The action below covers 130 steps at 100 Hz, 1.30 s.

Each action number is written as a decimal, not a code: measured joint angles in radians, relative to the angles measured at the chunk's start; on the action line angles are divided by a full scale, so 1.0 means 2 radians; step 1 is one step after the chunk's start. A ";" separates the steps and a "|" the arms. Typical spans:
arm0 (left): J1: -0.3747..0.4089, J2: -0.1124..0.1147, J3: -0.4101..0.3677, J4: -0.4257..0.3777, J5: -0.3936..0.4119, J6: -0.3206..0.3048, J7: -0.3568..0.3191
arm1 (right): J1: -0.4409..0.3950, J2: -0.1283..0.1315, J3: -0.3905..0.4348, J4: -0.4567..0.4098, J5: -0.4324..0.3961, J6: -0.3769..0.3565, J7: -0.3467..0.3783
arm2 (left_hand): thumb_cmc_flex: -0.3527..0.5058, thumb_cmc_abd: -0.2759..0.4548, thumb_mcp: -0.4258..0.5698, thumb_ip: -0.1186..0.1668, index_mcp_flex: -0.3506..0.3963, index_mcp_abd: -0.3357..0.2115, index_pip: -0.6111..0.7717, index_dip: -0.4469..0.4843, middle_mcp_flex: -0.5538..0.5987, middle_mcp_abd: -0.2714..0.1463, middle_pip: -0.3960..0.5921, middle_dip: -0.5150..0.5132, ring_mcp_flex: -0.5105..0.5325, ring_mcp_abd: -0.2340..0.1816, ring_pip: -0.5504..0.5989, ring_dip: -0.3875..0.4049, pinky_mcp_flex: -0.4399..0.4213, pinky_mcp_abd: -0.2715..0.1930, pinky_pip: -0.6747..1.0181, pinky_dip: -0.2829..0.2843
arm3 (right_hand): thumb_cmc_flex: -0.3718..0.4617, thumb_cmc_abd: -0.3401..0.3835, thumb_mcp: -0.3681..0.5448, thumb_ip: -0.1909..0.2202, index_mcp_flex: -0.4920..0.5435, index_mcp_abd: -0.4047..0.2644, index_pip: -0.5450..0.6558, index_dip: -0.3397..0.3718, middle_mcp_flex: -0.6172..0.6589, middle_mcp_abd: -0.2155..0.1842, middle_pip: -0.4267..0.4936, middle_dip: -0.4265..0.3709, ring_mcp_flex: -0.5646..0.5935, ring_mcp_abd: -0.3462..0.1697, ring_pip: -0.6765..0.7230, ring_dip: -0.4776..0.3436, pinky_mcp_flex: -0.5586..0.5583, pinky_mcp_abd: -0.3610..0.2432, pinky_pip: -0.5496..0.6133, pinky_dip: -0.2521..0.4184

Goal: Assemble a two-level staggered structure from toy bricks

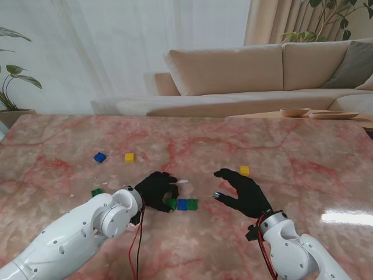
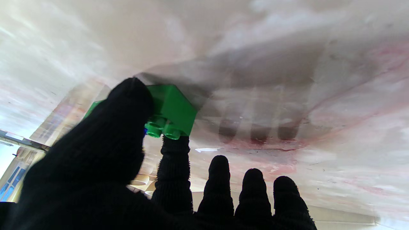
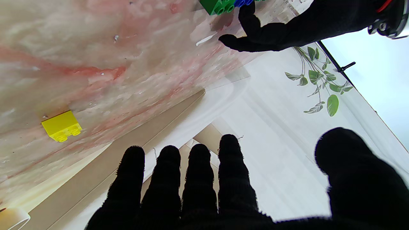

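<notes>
Three bricks lie in a row on the marble table: a green brick, a blue brick and another green brick. My left hand is at the row's left end, thumb and index finger pinching the first green brick, which rests on the table. The other fingers stick out straight. My right hand hovers to the right of the row, fingers spread, holding nothing. A yellow brick lies just beyond it and shows again as the yellow brick in the right wrist view.
To the far left lie a loose blue brick, a yellow brick and a small green brick. A white scrap lies by my left hand. A sofa stands beyond the table's far edge.
</notes>
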 measured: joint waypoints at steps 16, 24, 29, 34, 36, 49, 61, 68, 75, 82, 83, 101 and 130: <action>-0.001 -0.001 0.002 0.001 -0.003 0.002 0.000 | -0.001 0.000 0.001 -0.001 0.000 0.000 0.001 | 0.000 0.000 0.000 0.000 0.000 0.001 0.000 0.000 0.000 0.000 0.000 0.000 0.000 0.000 0.000 0.000 0.000 0.000 0.000 0.000 | 0.000 0.001 0.000 0.000 0.000 0.000 0.000 0.000 0.000 0.000 0.000 0.000 0.000 0.000 0.000 0.000 0.000 0.000 0.000 0.000; -0.002 -0.001 0.003 0.001 -0.005 0.003 -0.001 | -0.001 0.000 0.001 -0.001 0.000 0.000 0.001 | 0.000 0.000 0.000 0.000 0.000 0.001 0.000 0.000 0.000 0.000 0.000 0.000 0.000 0.000 0.000 0.000 0.000 0.000 0.000 0.000 | 0.000 0.001 0.000 0.000 0.000 0.000 0.000 0.000 0.000 0.000 0.000 0.000 0.000 0.000 0.000 0.000 0.000 0.000 0.000 0.000; -0.003 -0.001 0.003 0.002 -0.006 0.003 -0.001 | -0.001 0.000 0.001 -0.001 0.000 0.001 0.001 | 0.000 0.000 0.000 0.000 0.000 0.001 0.000 0.001 0.000 0.000 0.000 0.000 0.000 0.000 0.000 0.000 0.000 0.000 0.000 0.000 | 0.000 0.001 0.000 0.000 0.000 -0.001 0.000 0.000 -0.003 0.000 0.000 0.000 -0.001 0.000 0.000 0.000 0.000 0.000 0.000 0.000; -0.004 -0.001 0.004 0.002 -0.006 0.003 -0.001 | -0.002 0.000 0.002 -0.001 0.000 0.001 0.001 | 0.000 0.000 0.000 0.000 0.000 0.001 0.000 0.001 0.000 0.000 0.000 0.000 0.000 0.000 0.000 0.000 0.000 0.000 0.000 0.000 | 0.000 0.001 0.000 0.000 0.000 -0.004 0.000 0.000 -0.005 0.000 0.000 0.000 -0.006 -0.003 0.000 0.000 0.000 0.000 0.000 0.000; -0.004 -0.001 0.005 0.002 -0.006 0.003 -0.001 | -0.002 0.000 0.002 -0.002 0.000 0.001 0.001 | 0.000 0.000 0.000 0.000 0.000 0.001 0.000 0.001 0.000 0.000 0.000 0.000 0.000 0.000 0.000 0.000 0.000 0.000 0.000 0.000 | 0.000 0.001 0.000 0.000 0.000 -0.004 0.000 0.000 -0.005 0.000 0.000 0.000 -0.006 -0.003 0.000 0.000 0.000 0.000 0.000 0.000; -0.005 -0.002 0.006 0.004 -0.008 0.003 0.000 | -0.003 0.000 0.004 -0.003 0.000 0.001 0.004 | 0.000 0.000 0.000 0.000 0.000 0.001 0.000 0.001 0.000 0.000 0.000 0.000 0.000 0.000 0.000 0.000 0.000 0.000 0.000 0.000 | 0.000 0.001 0.000 0.000 0.000 -0.005 0.000 0.000 -0.005 0.000 0.000 0.000 -0.006 -0.003 0.000 0.000 0.000 0.000 0.000 0.000; -0.008 -0.003 0.010 0.006 -0.011 0.004 0.002 | -0.004 0.000 0.005 -0.003 0.000 0.001 0.005 | 0.000 0.000 0.000 0.000 0.000 0.003 0.005 0.002 0.000 0.000 0.000 0.000 0.000 0.000 0.000 0.000 0.000 0.000 0.000 0.000 | 0.000 0.001 0.000 0.000 0.000 -0.005 0.000 0.000 -0.005 0.000 0.000 0.000 -0.006 -0.003 0.000 0.000 0.000 0.000 0.000 0.000; -0.010 -0.003 0.012 0.007 -0.012 0.004 0.003 | -0.004 0.000 0.005 -0.004 0.000 0.001 0.005 | 0.000 0.000 0.000 0.000 0.000 0.003 0.005 0.002 0.000 0.000 0.000 0.000 0.000 0.000 0.000 0.000 0.000 0.000 0.000 0.000 | 0.000 0.001 0.000 0.000 0.000 -0.005 0.000 0.000 -0.005 0.000 0.000 0.000 -0.006 -0.003 0.000 0.000 0.000 0.000 0.000 0.000; -0.011 -0.004 0.013 0.008 -0.013 0.004 0.003 | -0.005 0.001 0.005 -0.004 0.000 0.001 0.006 | 0.000 0.000 0.000 0.000 0.000 0.003 0.005 0.003 0.000 0.000 0.000 0.000 0.000 0.000 0.000 0.000 0.000 0.000 0.000 0.000 | 0.000 0.001 0.000 0.000 0.000 -0.005 0.000 0.000 -0.005 0.000 0.000 0.000 -0.006 -0.003 0.000 0.000 0.000 0.000 0.000 0.000; -0.012 -0.004 0.014 0.009 -0.013 0.004 0.004 | -0.005 0.001 0.006 -0.005 0.000 0.001 0.006 | -0.011 0.001 0.000 0.000 0.000 0.003 0.006 0.004 0.000 0.001 0.000 0.000 0.000 0.000 0.000 0.000 0.000 0.000 0.000 0.000 | 0.000 0.001 0.000 0.000 0.000 -0.005 0.000 0.000 -0.005 0.000 0.000 0.000 -0.006 -0.003 0.000 0.000 0.000 0.000 0.000 0.000; -0.012 -0.004 0.015 0.009 -0.013 0.004 0.004 | -0.005 0.001 0.006 -0.005 0.000 0.001 0.006 | -0.011 0.001 0.000 0.000 0.000 0.003 0.006 0.005 0.000 0.001 0.000 0.000 0.000 0.000 0.000 0.000 0.000 0.000 0.000 0.000 | 0.000 0.001 0.000 0.000 0.000 -0.005 0.000 0.000 -0.005 0.000 0.000 0.000 -0.006 -0.003 0.000 0.000 0.000 0.000 0.000 0.000; -0.014 -0.005 0.017 0.010 -0.013 0.005 0.005 | -0.006 0.001 0.006 -0.006 0.000 0.001 0.008 | -0.021 0.001 0.001 0.000 0.000 0.003 0.008 0.008 0.000 0.001 0.000 0.000 0.000 0.000 0.000 0.000 0.000 0.000 0.000 0.000 | 0.000 0.001 0.000 0.000 0.000 -0.005 -0.001 0.000 -0.005 0.000 0.000 0.000 -0.006 -0.003 0.000 0.000 0.000 0.000 0.000 0.000; -0.015 -0.005 0.017 0.012 -0.011 0.006 0.005 | -0.006 0.001 0.006 -0.006 0.000 0.000 0.009 | -0.060 0.010 0.061 0.022 -0.008 0.004 -0.002 0.010 0.000 0.001 0.000 0.000 0.000 0.000 0.000 0.000 0.000 0.000 0.000 0.000 | 0.000 0.001 0.000 0.000 0.000 -0.005 -0.001 0.000 -0.005 0.000 0.000 0.000 -0.006 -0.003 0.000 0.000 0.000 0.000 0.000 0.000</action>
